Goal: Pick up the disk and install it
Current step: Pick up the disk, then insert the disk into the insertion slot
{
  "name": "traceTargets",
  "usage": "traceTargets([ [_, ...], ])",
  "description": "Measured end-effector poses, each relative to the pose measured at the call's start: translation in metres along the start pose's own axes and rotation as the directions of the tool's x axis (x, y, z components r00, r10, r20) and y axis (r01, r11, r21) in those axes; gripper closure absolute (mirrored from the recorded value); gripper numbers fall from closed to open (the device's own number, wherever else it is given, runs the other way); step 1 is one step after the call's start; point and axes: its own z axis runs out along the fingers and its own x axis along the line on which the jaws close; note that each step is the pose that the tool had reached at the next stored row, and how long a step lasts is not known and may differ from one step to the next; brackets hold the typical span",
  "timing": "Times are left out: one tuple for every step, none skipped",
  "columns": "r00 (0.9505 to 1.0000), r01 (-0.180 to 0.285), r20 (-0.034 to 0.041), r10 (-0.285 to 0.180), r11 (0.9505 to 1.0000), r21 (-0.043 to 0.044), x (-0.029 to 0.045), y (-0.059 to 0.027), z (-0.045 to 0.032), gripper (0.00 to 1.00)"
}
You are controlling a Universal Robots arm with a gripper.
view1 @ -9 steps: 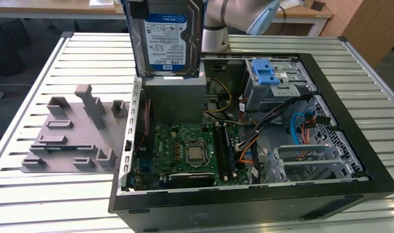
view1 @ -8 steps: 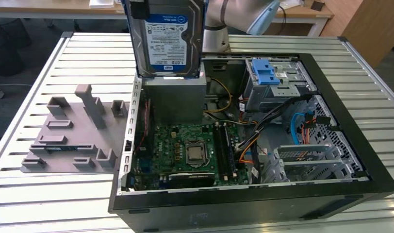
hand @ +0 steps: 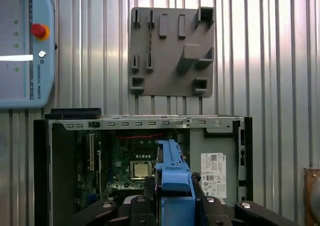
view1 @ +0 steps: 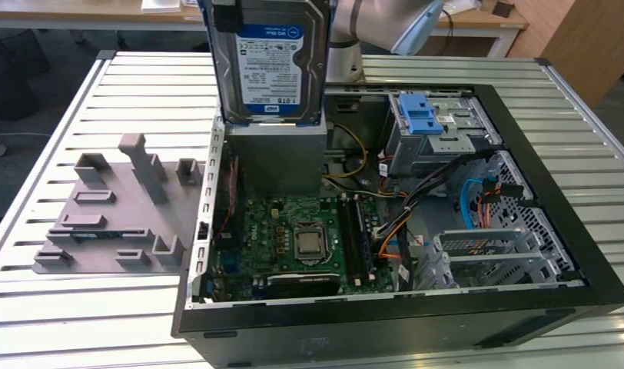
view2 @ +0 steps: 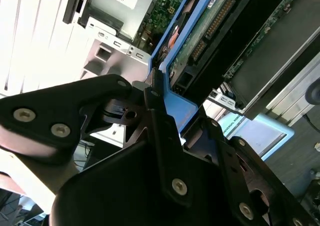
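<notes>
The claw (hand: 175, 193) was pinching the disk (view1: 271, 61) by its blue frame, holding it upright above the open computer case (view1: 558, 200) on the bench (view1: 137, 84). It was best kept square to the empty silver drive cage and eased down slowly, clear of the cables (view1: 435, 178), I'd say.

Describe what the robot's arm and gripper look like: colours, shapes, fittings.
The gripper is matte black in both wrist views. It is built of flat, angular linkage plates with rounded corners, joined by silver screw heads and pivot pins, and it narrows to slim black fingers. In the exterior view, the arm is a smooth, rounded tube, pale grey with a bluish tint.
</notes>
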Motion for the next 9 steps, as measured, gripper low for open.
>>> traceTargets([
  [1.0000, 0.000, -0.0001, 0.000, 1.0000, 0.0000, 0.0001, -0.0007, 0.0000, 0.64],
  [1.0000, 0.001, -0.0003, -0.001, 1.0000, -0.0002, 0.0001, -0.0014, 0.0000, 0.64],
  [1.0000, 0.001, -0.0003, -0.001, 1.0000, -0.0002, 0.0001, -0.0018, 0.0000, 0.64],
  [1.0000, 0.001, -0.0003, -0.001, 1.0000, -0.0002, 0.0002, -0.0018, 0.0000, 0.64],
  [1.0000, 0.001, -0.0003, -0.001, 1.0000, -0.0002, 0.0001, -0.0021, 0.0000, 0.64],
  [1.0000, 0.001, -0.0003, -0.001, 1.0000, -0.0002, 0.0001, -0.0023, 0.0000, 0.64],
  [1.0000, 0.001, -0.0003, -0.001, 1.0000, -0.0002, 0.0001, -0.0023, 0.0000, 0.64],
  [1.0000, 0.001, -0.0003, -0.001, 1.0000, -0.0002, 0.0001, -0.0023, 0.0000, 0.64],
  [1.0000, 0.001, -0.0003, -0.001, 1.0000, -0.0001, 0.0001, -0.0024, 0.0000, 0.64],
])
